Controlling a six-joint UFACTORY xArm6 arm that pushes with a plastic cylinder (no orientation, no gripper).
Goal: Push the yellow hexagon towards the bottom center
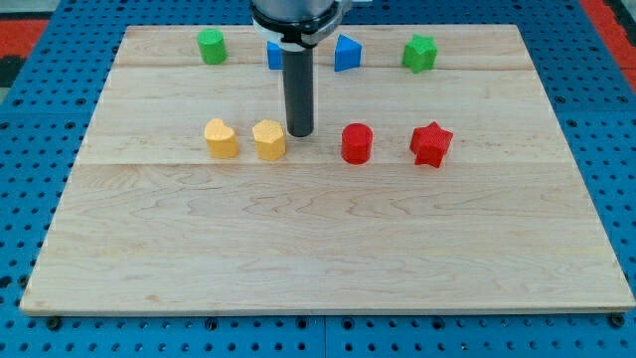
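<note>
The yellow hexagon (268,139) sits on the wooden board (318,239) left of the middle. My tip (299,133) rests on the board just right of the hexagon and slightly above it in the view, very close to its upper right edge. A second yellow block, heart-shaped (222,138), lies just left of the hexagon.
A red cylinder (356,143) and a red star (431,144) lie right of my tip. Along the view's top are a green cylinder (211,46), a blue block (274,55) partly hidden behind the rod, a blue triangular block (346,54) and a green star (419,53).
</note>
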